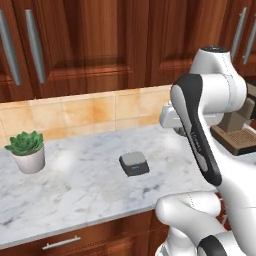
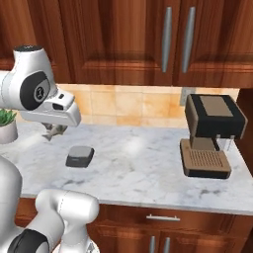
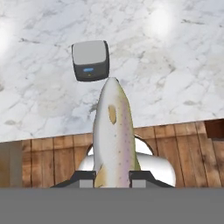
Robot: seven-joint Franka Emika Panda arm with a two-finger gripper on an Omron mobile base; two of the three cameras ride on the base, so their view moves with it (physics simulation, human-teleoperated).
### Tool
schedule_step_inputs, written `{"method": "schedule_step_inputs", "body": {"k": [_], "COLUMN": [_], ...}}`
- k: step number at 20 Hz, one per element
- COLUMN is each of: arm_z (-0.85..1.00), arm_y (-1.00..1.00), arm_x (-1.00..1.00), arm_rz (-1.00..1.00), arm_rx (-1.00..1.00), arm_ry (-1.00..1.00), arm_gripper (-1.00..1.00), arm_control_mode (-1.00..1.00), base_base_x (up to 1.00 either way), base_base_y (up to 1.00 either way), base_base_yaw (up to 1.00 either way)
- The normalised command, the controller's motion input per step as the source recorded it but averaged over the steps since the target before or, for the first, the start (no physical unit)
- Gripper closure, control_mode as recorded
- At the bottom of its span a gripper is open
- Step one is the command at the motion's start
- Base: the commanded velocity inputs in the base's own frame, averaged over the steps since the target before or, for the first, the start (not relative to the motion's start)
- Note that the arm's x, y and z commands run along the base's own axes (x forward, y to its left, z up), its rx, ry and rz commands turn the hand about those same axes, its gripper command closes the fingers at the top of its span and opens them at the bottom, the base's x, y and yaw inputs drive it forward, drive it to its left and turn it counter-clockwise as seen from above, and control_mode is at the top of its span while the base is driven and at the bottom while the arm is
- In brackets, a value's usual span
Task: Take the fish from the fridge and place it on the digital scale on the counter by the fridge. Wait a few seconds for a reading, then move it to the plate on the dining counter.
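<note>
Looking along the hand, the hand view gives the clearest account: the fish (image 3: 112, 135) stands lengthwise between the two dark fingertips (image 3: 86, 177), which pinch it low on its body, so the gripper (image 3: 112, 178) is closed on it. Its pale silvery body carries fine speckles, a faint pinkish band along one flank and a small yellowish fin; it narrows to a point at the far end. That far end overlaps the near edge of the digital scale (image 3: 90, 60) in this picture, though the fish is held above the marble worktop (image 3: 175, 74), not resting on anything. The scale shows as a rounded square with a lighter grey top and a small blue mark on its dark front face.

From the right base view, the gripper (image 2: 53, 131) hangs under the white arm (image 2: 47, 106), over the back of the worktop, behind the scale (image 2: 79, 156); something pale and mottled sits at its tips, too small to make out. This view also takes in the brown-and-black coffee machine (image 2: 212, 133) standing well to the right of the scale.

From the left base view, the arm (image 1: 200, 130) covers the hand. The scale (image 1: 134, 163) lies on the marble, and a potted succulent (image 1: 26, 150) stands near the worktop's left end, well apart from it. Tan tiles (image 1: 75, 112) and reddish wood cabinets (image 1: 100, 40) back the counter.
</note>
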Motion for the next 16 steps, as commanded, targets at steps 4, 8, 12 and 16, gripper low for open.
{"method": "schedule_step_inputs", "body": {"k": [4,8,12,16], "arm_z": [0.0,0.0,0.0,0.0], "arm_y": [0.0,0.0,0.0,0.0], "arm_x": [0.0,0.0,0.0,0.0], "arm_rz": [0.0,0.0,0.0,0.0], "arm_rx": [0.0,0.0,0.0,0.0], "arm_ry": [0.0,0.0,0.0,0.0], "arm_gripper": [1.0,1.0,1.0,1.0], "arm_control_mode": [1.0,1.0,1.0,-1.0], "base_base_x": [0.33,0.0,0.0,0.0], "base_base_y": [0.0,0.0,0.0,0.0], "base_base_yaw": [0.0,0.0,0.0,0.0]}}
